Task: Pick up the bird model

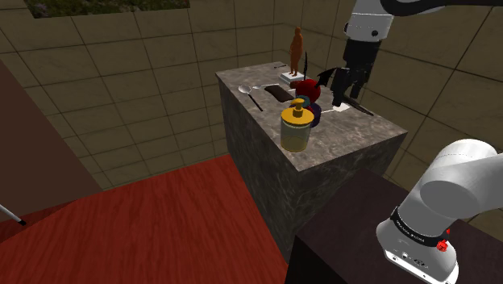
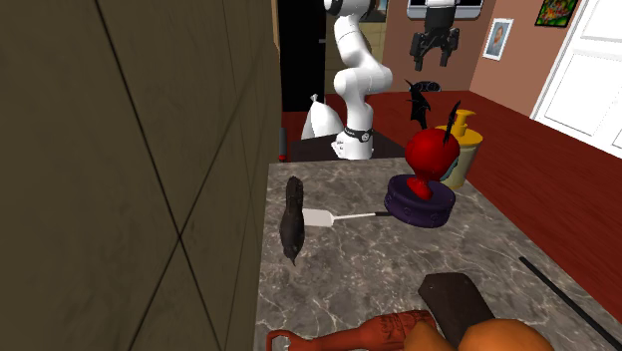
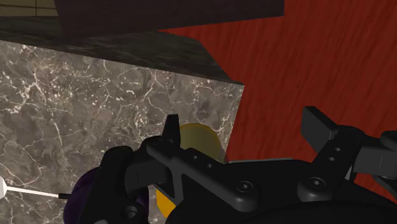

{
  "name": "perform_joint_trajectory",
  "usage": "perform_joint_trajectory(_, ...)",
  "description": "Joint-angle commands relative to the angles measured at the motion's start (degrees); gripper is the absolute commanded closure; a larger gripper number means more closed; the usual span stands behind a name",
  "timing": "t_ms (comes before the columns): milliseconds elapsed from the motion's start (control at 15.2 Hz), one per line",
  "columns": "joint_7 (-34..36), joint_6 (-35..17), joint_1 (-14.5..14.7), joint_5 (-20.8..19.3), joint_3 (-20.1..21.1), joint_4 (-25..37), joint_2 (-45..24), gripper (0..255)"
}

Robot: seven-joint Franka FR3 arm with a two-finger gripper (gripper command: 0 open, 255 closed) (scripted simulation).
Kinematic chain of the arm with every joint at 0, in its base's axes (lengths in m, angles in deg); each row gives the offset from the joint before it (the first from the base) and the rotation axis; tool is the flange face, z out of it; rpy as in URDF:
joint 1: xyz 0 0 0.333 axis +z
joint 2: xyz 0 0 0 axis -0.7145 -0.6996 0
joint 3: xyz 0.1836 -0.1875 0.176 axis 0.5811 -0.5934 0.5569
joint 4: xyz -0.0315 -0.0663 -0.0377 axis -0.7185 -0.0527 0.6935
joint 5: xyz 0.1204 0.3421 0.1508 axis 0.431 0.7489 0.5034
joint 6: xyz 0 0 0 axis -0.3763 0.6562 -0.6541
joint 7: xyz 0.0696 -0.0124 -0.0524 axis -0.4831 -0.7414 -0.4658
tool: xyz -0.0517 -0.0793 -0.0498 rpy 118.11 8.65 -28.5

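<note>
Spread-fingered black gripper (image 2: 436, 55) hovers high beyond the red figurine (image 2: 431, 160); dark bird model (image 2: 292, 227), lying near that figurine, looks light and rigid, best pinched across its narrow body.

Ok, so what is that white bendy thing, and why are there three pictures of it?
The white bendy thing is a robot arm. At its end is a black tool with two fingers for grabbing. The fingers stand apart and hold nothing.

One picture is taken from beside the robot's stand. One looks at the robot from across the stone block. One comes from a camera on the hand, looking down past the fingers.

On the stone block are a red figure with black wings on a purple base, a yellow bottle, a white utensil, a dark long thing lying flat, and a brown statue. The tool hangs above the red figure and the bottle.
</note>
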Motion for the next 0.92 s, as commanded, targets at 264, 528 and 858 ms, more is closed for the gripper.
perform_joint_trajectory(264,-3.2,-4.0,-2.2,-2.6,-3.7,-0.7,-3.8,0)
perform_joint_trajectory(528,-6.4,-8.0,-4.3,-4.7,-7.3,-0.4,-8.4,0)
perform_joint_trajectory(858,-10.2,-12.8,-6.6,-6.6,-11.7,1.3,-15.3,0)
